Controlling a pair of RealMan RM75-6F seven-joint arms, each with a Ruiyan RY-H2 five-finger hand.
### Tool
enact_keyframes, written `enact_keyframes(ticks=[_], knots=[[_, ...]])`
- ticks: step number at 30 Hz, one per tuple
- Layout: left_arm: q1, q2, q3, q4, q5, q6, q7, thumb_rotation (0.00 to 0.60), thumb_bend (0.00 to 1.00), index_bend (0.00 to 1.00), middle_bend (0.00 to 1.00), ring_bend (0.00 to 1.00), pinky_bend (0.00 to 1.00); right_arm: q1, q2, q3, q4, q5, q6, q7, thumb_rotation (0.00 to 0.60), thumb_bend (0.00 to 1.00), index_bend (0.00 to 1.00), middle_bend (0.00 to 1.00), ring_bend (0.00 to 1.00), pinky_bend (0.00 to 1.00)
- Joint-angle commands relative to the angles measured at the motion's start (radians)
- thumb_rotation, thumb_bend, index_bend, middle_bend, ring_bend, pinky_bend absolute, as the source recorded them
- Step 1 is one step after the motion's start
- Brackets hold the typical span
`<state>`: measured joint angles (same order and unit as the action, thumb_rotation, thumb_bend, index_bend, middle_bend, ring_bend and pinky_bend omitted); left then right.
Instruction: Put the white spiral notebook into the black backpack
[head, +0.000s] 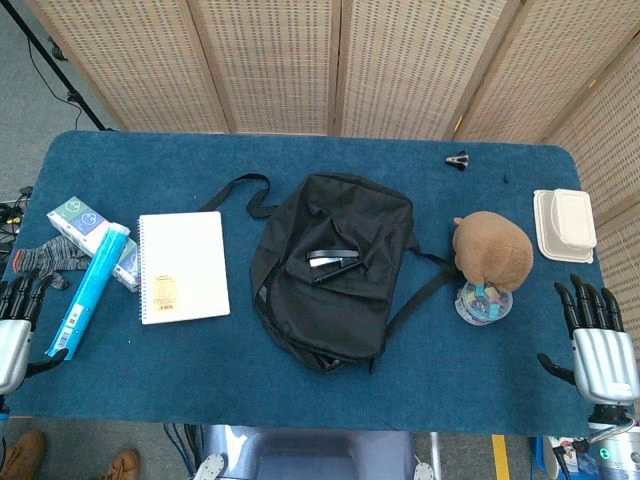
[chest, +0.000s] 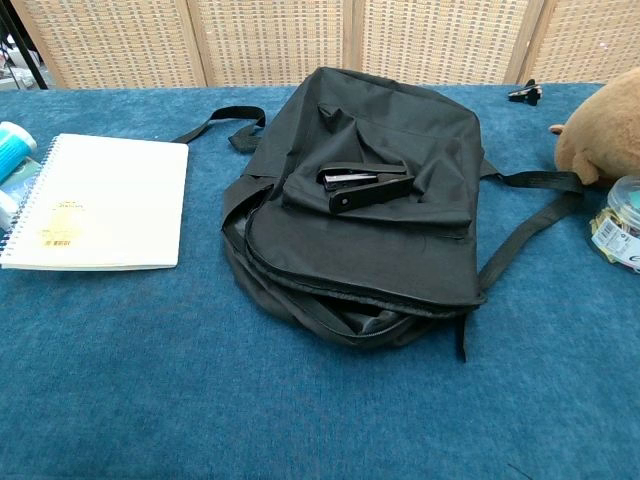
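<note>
The white spiral notebook (head: 184, 266) (chest: 100, 202) lies flat on the blue table, left of the black backpack (head: 333, 266) (chest: 370, 200). The backpack lies flat mid-table with its main zip gaping at the near edge. A black stapler (head: 334, 262) (chest: 365, 187) rests on top of it. My left hand (head: 15, 325) hovers at the table's left front edge, fingers spread, holding nothing. My right hand (head: 598, 340) sits at the right front edge, fingers spread and empty too. Neither hand shows in the chest view.
A blue tube (head: 90, 290), a tissue pack (head: 85, 228) and a grey sock (head: 45, 260) lie left of the notebook. A brown plush (head: 493, 250) and a small clear jar (head: 483, 303) stand right of the backpack. A white container (head: 565, 224) and a binder clip (head: 458, 159) sit far right.
</note>
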<state>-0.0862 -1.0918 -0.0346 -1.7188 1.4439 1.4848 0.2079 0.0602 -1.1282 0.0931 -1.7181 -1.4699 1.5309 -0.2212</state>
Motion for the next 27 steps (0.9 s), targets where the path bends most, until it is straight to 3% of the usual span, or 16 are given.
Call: enact_keyframes(ticks=[1, 10, 16, 27], knots=[[-0.007, -0.002, 0.004, 0.006, -0.001, -0.019, 0.002, 0.600, 0.00, 0.00, 0.00, 0.00, 0.00, 0.000, 0.002, 0.000, -0.004, 0.002, -0.002, 0.003, 0.600, 0.00, 0.00, 0.00, 0.00, 0.00], [-0.068, -0.097, 0.009, 0.135, 0.042, -0.097, 0.010, 0.600, 0.00, 0.00, 0.00, 0.00, 0.00, -0.004, 0.013, 0.003, -0.017, 0.004, 0.004, 0.021, 0.600, 0.00, 0.00, 0.00, 0.00, 0.00], [-0.170, -0.273, 0.021, 0.395, 0.126, -0.199, -0.057, 0.600, 0.00, 0.00, 0.00, 0.00, 0.00, -0.003, 0.023, 0.011, -0.020, 0.026, -0.008, 0.041, 0.600, 0.00, 0.00, 0.00, 0.00, 0.00], [-0.248, -0.495, 0.017, 0.656, 0.175, -0.216, -0.053, 0.600, 0.00, 0.00, 0.00, 0.00, 0.00, 0.002, 0.028, 0.014, -0.013, 0.037, -0.021, 0.059, 0.600, 0.00, 0.00, 0.00, 0.00, 0.00]])
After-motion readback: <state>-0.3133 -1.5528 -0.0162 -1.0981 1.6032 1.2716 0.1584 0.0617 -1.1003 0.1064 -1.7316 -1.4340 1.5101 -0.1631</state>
